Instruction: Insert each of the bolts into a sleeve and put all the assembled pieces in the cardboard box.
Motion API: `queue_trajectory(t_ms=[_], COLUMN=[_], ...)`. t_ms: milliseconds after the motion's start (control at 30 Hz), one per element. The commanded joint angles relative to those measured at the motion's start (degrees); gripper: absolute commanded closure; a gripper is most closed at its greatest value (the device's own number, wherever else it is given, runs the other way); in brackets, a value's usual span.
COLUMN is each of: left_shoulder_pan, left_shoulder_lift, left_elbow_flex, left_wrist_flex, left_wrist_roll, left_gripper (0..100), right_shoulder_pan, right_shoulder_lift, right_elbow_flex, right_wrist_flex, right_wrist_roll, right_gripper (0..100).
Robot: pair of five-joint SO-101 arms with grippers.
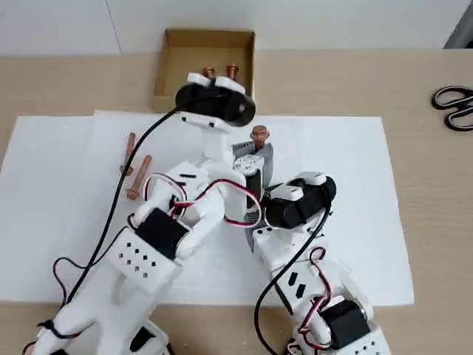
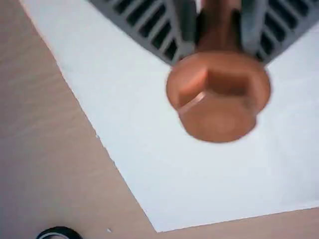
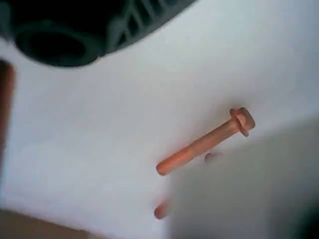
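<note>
My left gripper [image 1: 256,150] is shut on a copper bolt [image 1: 259,134] above the middle of the white paper. The left wrist view shows the bolt's hex head [image 2: 218,97] close up between the grey ribbed fingers [image 2: 144,22]. Just in front of it, my right gripper [image 1: 252,176] is shut on a dark sleeve [image 3: 52,46], whose open end shows in the right wrist view beside a ribbed finger [image 3: 142,17]. Two loose bolts [image 1: 129,154] [image 1: 139,177] lie on the paper's left part; one of them [image 3: 204,142] appears in the right wrist view. The cardboard box [image 1: 168,70] stands at the back.
Two bolt heads [image 1: 209,72] [image 1: 233,70] stick up inside the box, partly hidden by the left arm's wrist. Scissors [image 1: 453,105] lie at the table's far right. The white paper [image 1: 355,192] covers the table's middle, and both arms crowd its centre.
</note>
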Motion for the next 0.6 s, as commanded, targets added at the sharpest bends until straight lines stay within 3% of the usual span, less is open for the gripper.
queue_trajectory(t_ms=[0,567], left_shoulder_pan=[0.18,2.46], left_shoulder_lift=[-4.4,-6.42], left_elbow_flex=[0.31,0.48], left_wrist_flex=[-1.49,2.99], left_wrist_roll=[-0.44,-0.53], left_gripper=[99,99], right_shoulder_pan=[1.1,1.8], right_shoulder_lift=[-1.19,-1.19], right_elbow_flex=[-0.35,-0.26], right_wrist_flex=[-1.45,-1.45], right_wrist_roll=[-0.7,-0.7], right_gripper=[99.5,99.5])
